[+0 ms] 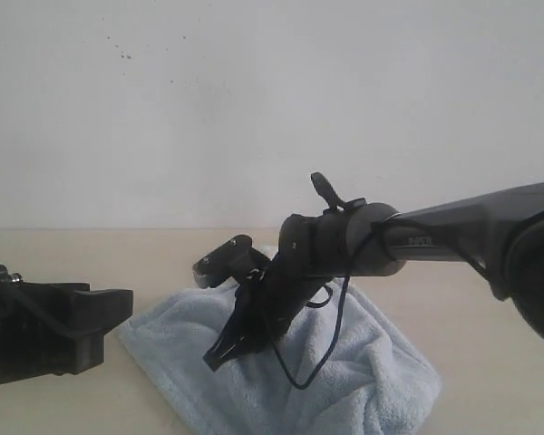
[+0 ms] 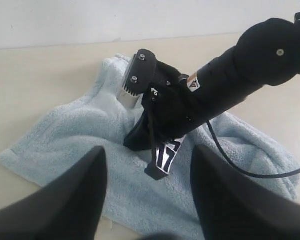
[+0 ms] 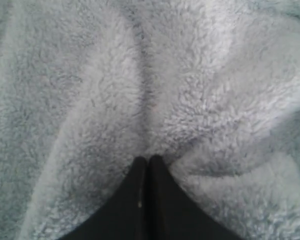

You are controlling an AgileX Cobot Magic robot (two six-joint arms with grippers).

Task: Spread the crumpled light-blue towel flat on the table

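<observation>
- Left wrist view: the left fingers [image 2: 75,200] stand wide apart, holding nothing, near the edge of the towel [image 2: 65,135].
- Next, the right fingers [image 3: 140,200] are pressed tight together, tips pushed into a fold in the middle of the fluffy blue towel.
- It lies bumpy on the pale bench [image 1: 72,263], its long way going left to right in the exterior view.
- Behind stands a white wall [image 1: 254,91].

A plain white wall [image 1: 344,82], evenly lit, carries a few small dark specks [image 1: 125,54] high up.
</observation>
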